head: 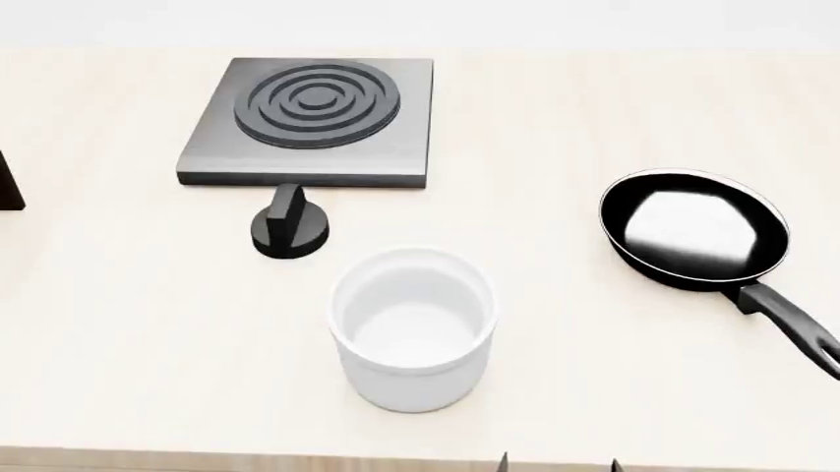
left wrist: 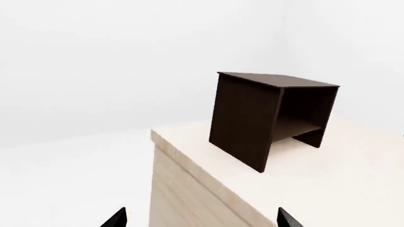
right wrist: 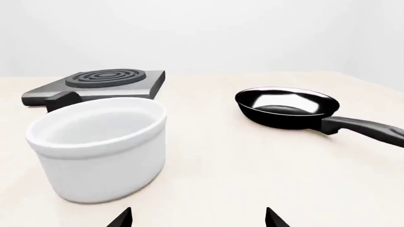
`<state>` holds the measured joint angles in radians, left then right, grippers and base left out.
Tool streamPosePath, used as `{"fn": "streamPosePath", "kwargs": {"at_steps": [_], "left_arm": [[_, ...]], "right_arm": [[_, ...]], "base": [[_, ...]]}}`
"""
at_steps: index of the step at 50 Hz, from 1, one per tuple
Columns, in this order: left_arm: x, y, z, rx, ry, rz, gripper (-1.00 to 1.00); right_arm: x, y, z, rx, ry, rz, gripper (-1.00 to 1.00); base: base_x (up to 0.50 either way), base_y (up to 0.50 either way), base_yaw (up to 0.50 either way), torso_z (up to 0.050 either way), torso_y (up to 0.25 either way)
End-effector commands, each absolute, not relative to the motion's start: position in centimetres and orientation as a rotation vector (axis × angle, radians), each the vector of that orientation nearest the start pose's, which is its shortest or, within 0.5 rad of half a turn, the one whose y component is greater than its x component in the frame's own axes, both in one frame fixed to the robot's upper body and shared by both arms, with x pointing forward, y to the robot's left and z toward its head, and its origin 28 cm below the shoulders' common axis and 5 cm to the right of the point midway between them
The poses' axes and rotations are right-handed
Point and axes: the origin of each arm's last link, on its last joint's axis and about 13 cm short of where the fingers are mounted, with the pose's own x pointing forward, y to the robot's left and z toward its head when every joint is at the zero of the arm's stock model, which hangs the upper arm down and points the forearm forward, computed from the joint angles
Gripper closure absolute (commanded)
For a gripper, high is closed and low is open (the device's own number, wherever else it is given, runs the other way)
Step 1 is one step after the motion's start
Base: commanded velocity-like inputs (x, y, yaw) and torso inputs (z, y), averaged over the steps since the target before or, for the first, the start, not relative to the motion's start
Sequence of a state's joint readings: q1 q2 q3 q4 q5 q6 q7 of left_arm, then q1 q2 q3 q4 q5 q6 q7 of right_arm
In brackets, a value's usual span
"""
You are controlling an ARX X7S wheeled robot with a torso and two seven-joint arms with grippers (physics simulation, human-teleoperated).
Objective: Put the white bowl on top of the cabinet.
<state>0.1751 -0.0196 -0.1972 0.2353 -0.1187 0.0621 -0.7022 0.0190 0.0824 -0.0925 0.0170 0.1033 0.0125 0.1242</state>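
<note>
While upright on the table (head: 630,374), the white bowl (head: 413,329) sits untouched.

Head view: steep downward look over bench (head: 118,334), white bowl (head: 413,329) central, near. Right wrist view: low, level, close to bowl; shares stove plate (right wrist: 101,85), frying pan (right wrist: 287,108). Left wrist view: looks across bench corner at cabinet (left wrist: 268,118).

The glossy white bowl (head: 412,329) is sitting on the pale matt wood-grain table (head: 630,374) beside the shiny black pan (head: 695,232), the cabinet (left wrist: 265,116) showing dark wood grain.
</note>
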Motion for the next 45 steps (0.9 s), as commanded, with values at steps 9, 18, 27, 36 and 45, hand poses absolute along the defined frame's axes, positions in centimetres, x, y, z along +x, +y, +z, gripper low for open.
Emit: {"fn": "streamPosePath", "kwargs": {"at_steps": [9, 18, 27, 36, 45], "left_arm": [[12.0, 27.8, 3.2, -0.03, -0.14, 1.474, -1.0], [11.8, 28.3, 1.8, -0.05, 0.016, 1.74, -1.0], [12.0, 28.4, 1.8, -0.141, 0.066, 1.817, -1.0], [12.0, 28.4, 1.7, -0.208, 0.056, 1.802, -1.0], [12.0, 28.4, 1.6, -0.198, 0.056, 1.794, -1.0]], "right_arm": [[21.4, -9.7, 1.3, 0.023, 0.021, -0.035, -1.0], [21.4, -9.7, 1.3, 0.017, 0.021, -0.039, -1.0], [21.2, -9.5, 1.6, -0.008, -0.014, -0.032, -1.0], [19.8, -8.3, 6.0, 0.032, -0.148, 0.002, -1.0], [18.9, -8.0, 10.9, 0.051, -0.259, 0.027, -1.0]], "base": [[0.0, 0.0, 0.0, 0.0, 0.0], [0.0, 0.0, 0.0, 0.0, 0.0], [0.0, 0.0, 0.0, 0.0, 0.0], [0.0, 0.02, 0.0, 0.0, 0.0], [0.0, 0.02, 0.0, 0.0, 0.0]]}}
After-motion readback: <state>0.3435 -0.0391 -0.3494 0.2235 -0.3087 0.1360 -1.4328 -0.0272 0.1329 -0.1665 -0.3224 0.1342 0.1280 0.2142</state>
